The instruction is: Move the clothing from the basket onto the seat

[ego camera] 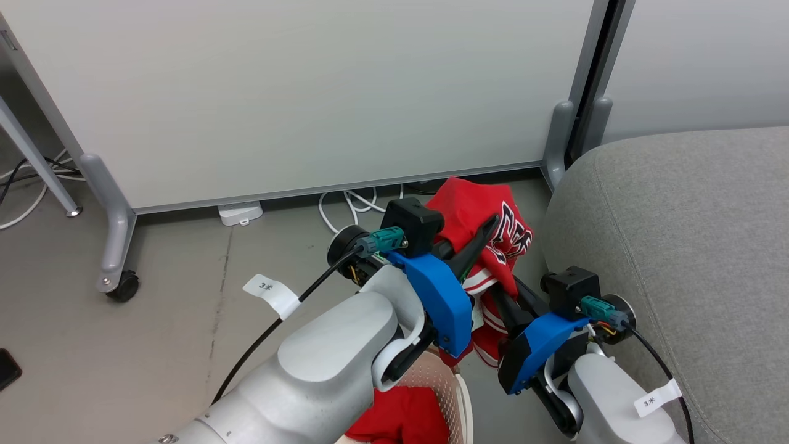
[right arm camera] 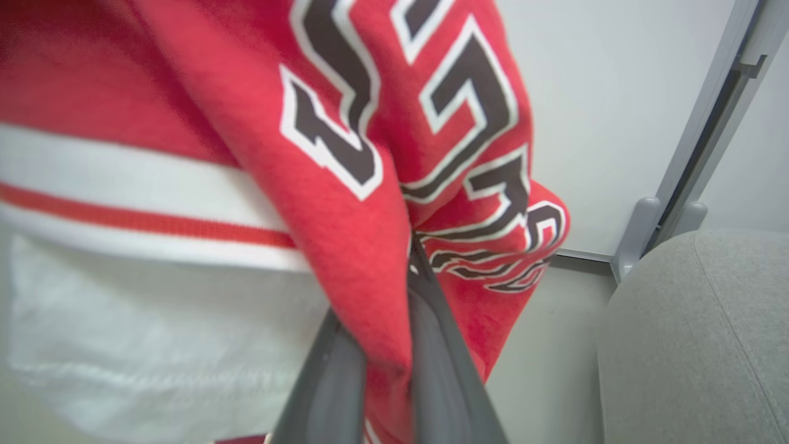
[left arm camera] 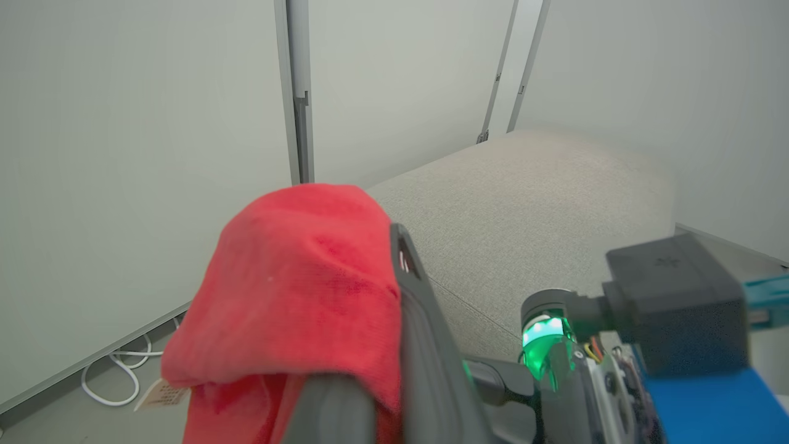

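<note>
I read a small white flag tag [ego camera: 271, 290] on the left arm's black cable [ego camera: 259, 346]: a "3" followed by a star-like mark. A second white tag [ego camera: 653, 401] on the right arm's cable [ego camera: 653, 351] carries the same "3" and mark. The red jersey [ego camera: 462, 213] bears black block lettering [right arm camera: 333, 142] outlined in white. The cloth is folded across it, so I get pieces of letters but no whole word. In the left wrist view a pale paper label [left arm camera: 157, 394] hangs at the jersey's edge, its print too small for me to read.
</note>
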Available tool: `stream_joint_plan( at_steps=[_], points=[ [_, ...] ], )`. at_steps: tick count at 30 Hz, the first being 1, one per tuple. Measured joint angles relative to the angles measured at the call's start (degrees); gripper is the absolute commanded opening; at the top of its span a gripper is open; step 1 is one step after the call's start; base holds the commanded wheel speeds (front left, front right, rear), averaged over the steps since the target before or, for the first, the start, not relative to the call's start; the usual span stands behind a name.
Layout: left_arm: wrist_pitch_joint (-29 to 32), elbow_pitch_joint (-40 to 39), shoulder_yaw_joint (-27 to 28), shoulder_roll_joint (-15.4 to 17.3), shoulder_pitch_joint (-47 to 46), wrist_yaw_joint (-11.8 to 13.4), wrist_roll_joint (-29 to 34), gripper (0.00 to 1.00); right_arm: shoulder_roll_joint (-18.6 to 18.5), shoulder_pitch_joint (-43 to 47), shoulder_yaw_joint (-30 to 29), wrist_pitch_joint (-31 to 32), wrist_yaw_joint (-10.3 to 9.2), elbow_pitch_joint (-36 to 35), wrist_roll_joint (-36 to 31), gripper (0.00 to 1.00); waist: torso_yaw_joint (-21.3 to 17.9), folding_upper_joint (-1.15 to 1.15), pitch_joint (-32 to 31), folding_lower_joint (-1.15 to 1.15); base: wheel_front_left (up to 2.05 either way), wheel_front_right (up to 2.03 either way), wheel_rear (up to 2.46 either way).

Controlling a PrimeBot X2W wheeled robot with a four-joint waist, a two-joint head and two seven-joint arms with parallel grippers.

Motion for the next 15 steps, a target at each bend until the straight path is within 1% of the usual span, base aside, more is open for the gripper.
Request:
stream_joint_plan(
  at_steps=[14, 15],
  points=[
    [-1.1, 2.1, -1.4, 0.0, -0.6, 0.3, -1.4, 0.00, 0.0, 0.4, -0.3, 0.0, 0.00, -1.6, 0.4, 0.00, -0.7, 0.00, 0.0, 0.00, 0.00, 0.00, 0.00],
    [-1.1, 2.1, -1.4, 0.0, -0.6, 0.3, -1.4, 0.23, 0.0, 0.4, -0.3, 0.0, 0.00, -1.6, 0.4, 0.00, -0.7, 0.00, 0.0, 0.00, 0.00, 0.00, 0.00]
  ],
)
